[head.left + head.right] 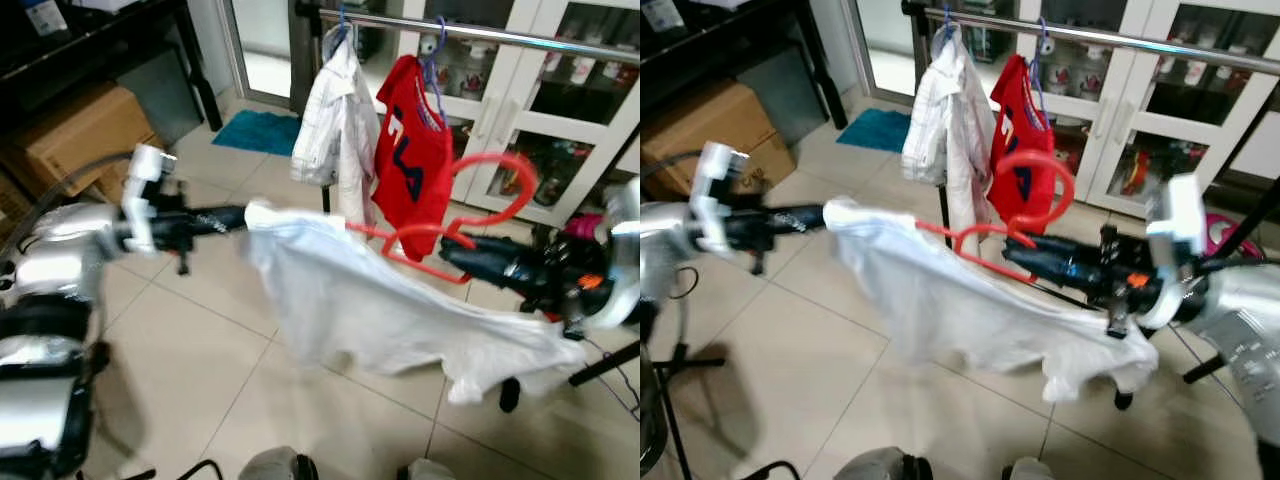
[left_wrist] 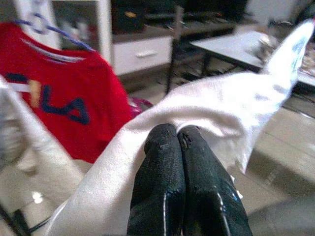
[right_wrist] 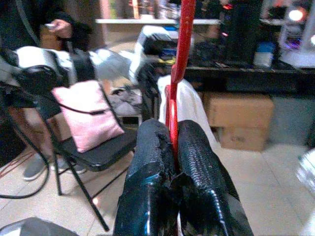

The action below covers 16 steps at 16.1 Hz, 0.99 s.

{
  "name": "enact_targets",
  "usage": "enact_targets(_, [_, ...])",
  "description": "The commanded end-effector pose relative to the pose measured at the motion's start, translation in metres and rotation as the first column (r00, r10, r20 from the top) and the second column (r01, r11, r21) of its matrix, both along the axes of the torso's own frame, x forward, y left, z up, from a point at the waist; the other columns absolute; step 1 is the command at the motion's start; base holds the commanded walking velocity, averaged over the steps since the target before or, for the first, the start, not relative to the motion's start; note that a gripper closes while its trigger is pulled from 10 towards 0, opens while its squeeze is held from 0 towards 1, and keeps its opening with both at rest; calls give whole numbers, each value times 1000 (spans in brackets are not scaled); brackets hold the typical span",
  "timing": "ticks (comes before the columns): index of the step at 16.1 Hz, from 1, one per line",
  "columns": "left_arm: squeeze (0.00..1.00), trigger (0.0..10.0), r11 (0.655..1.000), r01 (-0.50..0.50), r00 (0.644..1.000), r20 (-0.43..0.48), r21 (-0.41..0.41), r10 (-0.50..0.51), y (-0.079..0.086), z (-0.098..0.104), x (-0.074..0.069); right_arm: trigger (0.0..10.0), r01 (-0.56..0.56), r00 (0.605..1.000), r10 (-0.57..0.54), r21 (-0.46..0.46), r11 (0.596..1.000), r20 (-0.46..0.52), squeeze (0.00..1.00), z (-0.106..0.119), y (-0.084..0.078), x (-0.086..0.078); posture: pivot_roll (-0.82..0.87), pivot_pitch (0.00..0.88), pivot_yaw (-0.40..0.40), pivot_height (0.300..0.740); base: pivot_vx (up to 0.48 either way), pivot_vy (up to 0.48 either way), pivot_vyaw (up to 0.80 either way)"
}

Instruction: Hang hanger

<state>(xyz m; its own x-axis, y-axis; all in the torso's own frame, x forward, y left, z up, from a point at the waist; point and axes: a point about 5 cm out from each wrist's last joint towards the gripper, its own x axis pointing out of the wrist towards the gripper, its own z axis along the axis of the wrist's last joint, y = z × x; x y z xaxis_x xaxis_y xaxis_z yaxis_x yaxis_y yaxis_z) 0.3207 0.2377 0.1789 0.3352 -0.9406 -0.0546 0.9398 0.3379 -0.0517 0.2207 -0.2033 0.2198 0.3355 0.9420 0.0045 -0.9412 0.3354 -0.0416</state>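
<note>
While the left gripper [image 2: 178, 135] is pinching one shoulder of the white cotton shirt [image 1: 370, 300] with closed fingers, the right gripper [image 3: 173, 129] is clamping the red plastic hanger [image 1: 470, 215] inside it, below the silver clothes rail [image 1: 500, 35].

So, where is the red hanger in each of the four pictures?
Left eye view: red hanger, centre right, hook curving upward.
Right eye view: centre, above the white shirt.
Left wrist view: not in it.
Right wrist view: upright bar between the right gripper fingers.
Shared landmark: the white shirt.
</note>
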Motion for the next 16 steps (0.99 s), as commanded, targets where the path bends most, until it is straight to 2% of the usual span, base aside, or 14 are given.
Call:
enact_targets(1, [0,0,998,-64,997,35,-21,65,12,10,-2,0,55,998,-54,-24,998,10,0,-4,-3,4,-104,0,124,740,0,0,0])
enact_targets(5, [0,0,993,-113,993,16,-28,114,27,12,-11,0,274,961,-276,-71,959,-19,0,-28,-19,26,-101,0,122,740,0,0,0])
enact_targets(6, [0,0,991,-129,991,22,-27,130,29,12,-11,0,282,959,-284,-72,957,-19,0,-30,-21,26,-96,0,119,740,0,0,0])
enact_targets(8, [0,0,966,-239,966,77,-97,247,37,22,-5,0,249,967,-253,-84,965,-42,0,-39,-22,22,-96,0,119,740,0,0,0])
enact_targets(9, [0,0,949,-282,950,99,-141,297,40,28,-2,0,215,973,-221,-89,972,-63,0,-43,-21,18,-92,0,113,740,0,0,0])
enact_targets(10, [0,0,916,-349,918,124,-197,376,46,35,2,0,178,979,-186,-88,980,-89,0,-48,-19,12,-92,0,113,740,0,0,0])
enact_targets(11, [0,0,916,-349,918,124,-197,376,46,35,2,0,178,979,-186,-88,980,-89,0,-48,-19,12,-92,0,113,740,0,0,0])
enact_targets(12, [0,0,857,-434,863,146,-279,484,55,45,8,0,154,980,-162,-69,986,-119,0,-52,-19,7,-94,0,113,740,0,0,0])
enact_targets(13, [0,0,811,-487,821,146,-325,551,60,50,12,0,160,977,-164,-39,986,-134,0,-53,-20,5,-96,0,115,740,0,0,0])
enact_targets(14, [0,0,796,-504,807,146,-335,572,62,51,13,0,163,977,-165,-29,986,-137,0,-53,-20,5,-96,0,115,740,0,0,0])
enact_targets(15, [0,0,736,-583,748,129,-343,652,67,52,18,0,181,974,-177,18,983,-143,0,-51,-23,4,-97,0,118,740,0,0,0])
enact_targets(16, [0,0,710,-625,717,122,-325,687,69,49,20,0,189,973,-181,44,981,-145,0,-50,-24,4,-97,0,118,740,0,0,0])
